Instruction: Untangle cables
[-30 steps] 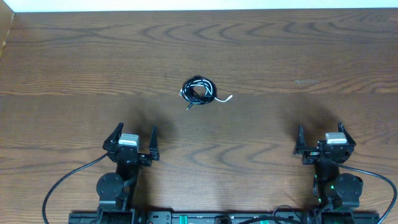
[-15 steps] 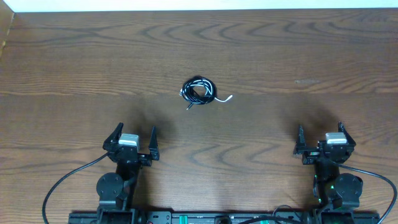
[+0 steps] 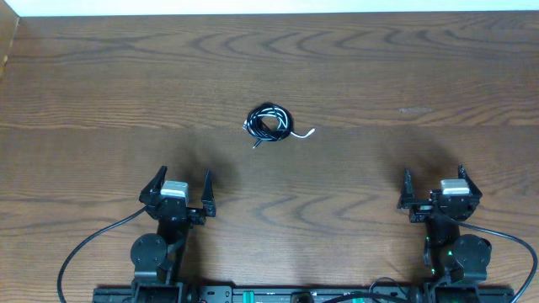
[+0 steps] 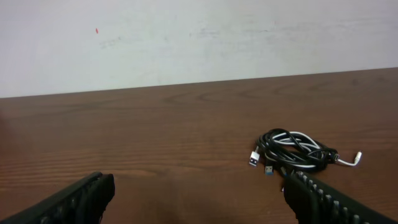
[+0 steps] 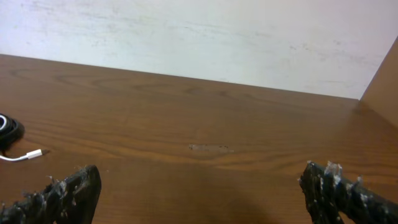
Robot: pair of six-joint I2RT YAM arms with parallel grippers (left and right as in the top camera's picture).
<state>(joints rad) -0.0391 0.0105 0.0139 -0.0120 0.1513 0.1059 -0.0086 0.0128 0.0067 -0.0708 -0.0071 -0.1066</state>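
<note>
Cables (image 3: 269, 123) bundled on table (image 3: 101, 84), untouched | left pincer (image 3: 184, 174) spread, empty | right pincer (image 3: 434, 172) spread, empty

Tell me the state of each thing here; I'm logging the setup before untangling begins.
Coiled bundle of thin black and white cables: tangled, lying untouched on the brown wooden table.
White plug end: sticking out loose from the bundle.
Left gripper: open, empty, apart from the bundle.
Right gripper: open, empty, apart from the bundle.
</note>
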